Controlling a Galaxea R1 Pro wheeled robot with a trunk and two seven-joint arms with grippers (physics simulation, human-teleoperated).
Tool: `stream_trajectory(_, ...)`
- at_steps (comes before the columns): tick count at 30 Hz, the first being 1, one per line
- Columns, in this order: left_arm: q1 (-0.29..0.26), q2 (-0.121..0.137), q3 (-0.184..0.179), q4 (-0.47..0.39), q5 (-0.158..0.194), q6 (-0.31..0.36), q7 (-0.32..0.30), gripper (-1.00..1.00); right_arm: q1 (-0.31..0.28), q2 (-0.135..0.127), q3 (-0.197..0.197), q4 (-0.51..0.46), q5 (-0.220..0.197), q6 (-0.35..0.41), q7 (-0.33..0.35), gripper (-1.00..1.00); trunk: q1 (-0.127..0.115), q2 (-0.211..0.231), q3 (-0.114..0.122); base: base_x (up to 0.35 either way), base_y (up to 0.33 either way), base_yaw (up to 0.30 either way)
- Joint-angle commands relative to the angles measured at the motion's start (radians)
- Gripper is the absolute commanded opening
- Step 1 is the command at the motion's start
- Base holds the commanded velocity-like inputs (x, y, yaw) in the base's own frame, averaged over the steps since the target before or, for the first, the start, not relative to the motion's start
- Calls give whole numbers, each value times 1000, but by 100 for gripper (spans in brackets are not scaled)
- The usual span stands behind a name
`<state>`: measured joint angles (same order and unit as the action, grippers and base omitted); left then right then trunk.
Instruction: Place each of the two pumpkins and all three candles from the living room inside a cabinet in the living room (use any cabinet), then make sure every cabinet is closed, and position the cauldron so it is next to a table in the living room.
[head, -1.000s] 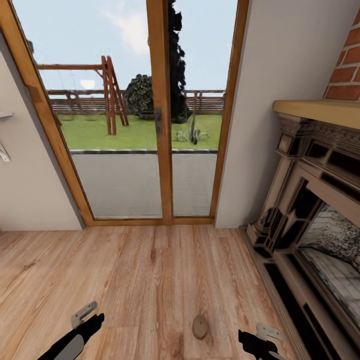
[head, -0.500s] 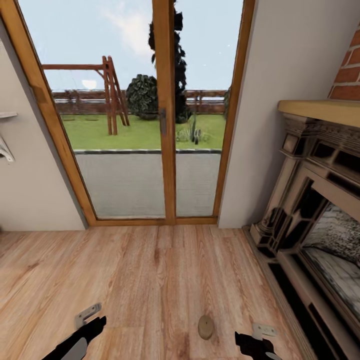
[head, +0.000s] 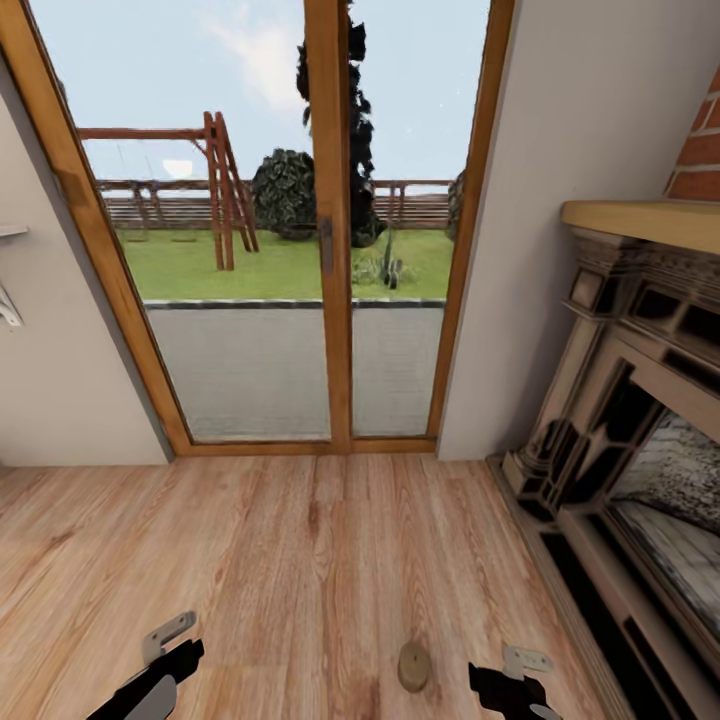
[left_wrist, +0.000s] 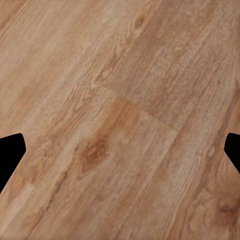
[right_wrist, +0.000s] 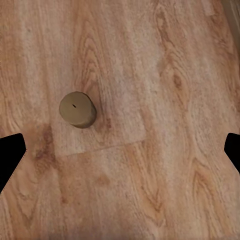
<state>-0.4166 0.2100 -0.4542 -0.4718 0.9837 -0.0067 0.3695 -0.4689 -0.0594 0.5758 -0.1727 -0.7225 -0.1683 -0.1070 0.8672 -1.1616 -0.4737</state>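
Nearest the robot, at the bottom of the head view, the black left pincer (head: 150, 675) and the black right pincer (head: 515, 685) hang low over the warm brown wood-plank floor (head: 300, 560), and both look spread wide and empty: each wrist view shows dark fingertips only at the far edges with bare planks between in the left view and the candle on the planks between in the right. One short tan-beige cylindrical candle (head: 414, 666) stands upright on the floor between the two pincers, its round top with a small wick mark facing up, so its axis is vertical and no side of it favours a grasp. It lies much closer to the right pincer, just to that pincer's inner side, and in the right wrist view the candle (right_wrist: 78, 109) sits off-centre between the fingers, toward one of them. I judge the right arm the natural one to take it, after shifting inward and descending. Count here: one candle, two pincers. Further off, on the right, is an ornate dark and beige fireplace surround (head: 620, 400) under a brick chimney; farthest, a wood-framed glass patio door (head: 330, 250) opens on a lawn
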Motion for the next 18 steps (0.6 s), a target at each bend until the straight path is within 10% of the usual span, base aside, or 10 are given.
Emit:
stream_trajectory(1, -1, 2, -9, -2, 8, 0, 8, 100, 0, 0, 9, -2, -8, -2, -5, 100, 0, -1, -1, 147, 84, 0)
stream_trajectory(18, -1, 2, -7, -2, 13, 1, 8, 100, 0, 13, 10, -2, -7, -3, -5, 100, 0, -1, -1, 168, 45, 0)
